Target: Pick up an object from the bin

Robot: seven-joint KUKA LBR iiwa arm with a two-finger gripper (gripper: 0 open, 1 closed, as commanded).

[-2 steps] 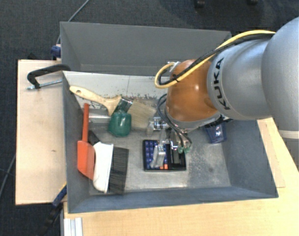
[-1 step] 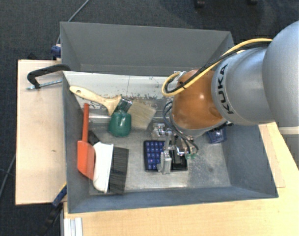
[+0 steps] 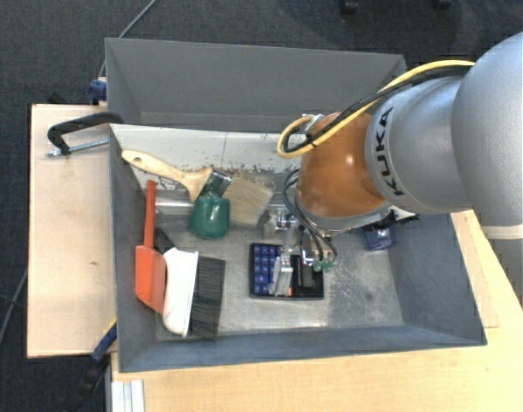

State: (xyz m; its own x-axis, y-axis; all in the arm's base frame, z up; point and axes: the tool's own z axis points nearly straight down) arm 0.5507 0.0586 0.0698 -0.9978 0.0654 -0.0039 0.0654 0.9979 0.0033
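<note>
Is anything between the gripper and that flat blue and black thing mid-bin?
Nothing visible. The gripper sits over the flat blue and black thing; the green lump and white brush lie apart at the view's left.

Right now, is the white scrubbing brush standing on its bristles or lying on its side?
Lying on its side: the white scrubbing brush shows its black bristles pointing sideways across the bin floor.

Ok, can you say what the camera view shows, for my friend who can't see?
A robot arm's gripper hangs over a flat blue and black thing in the middle of a grey bin. Left of it lie a white brush, an orange scraper, a green lump and a paintbrush.
</note>
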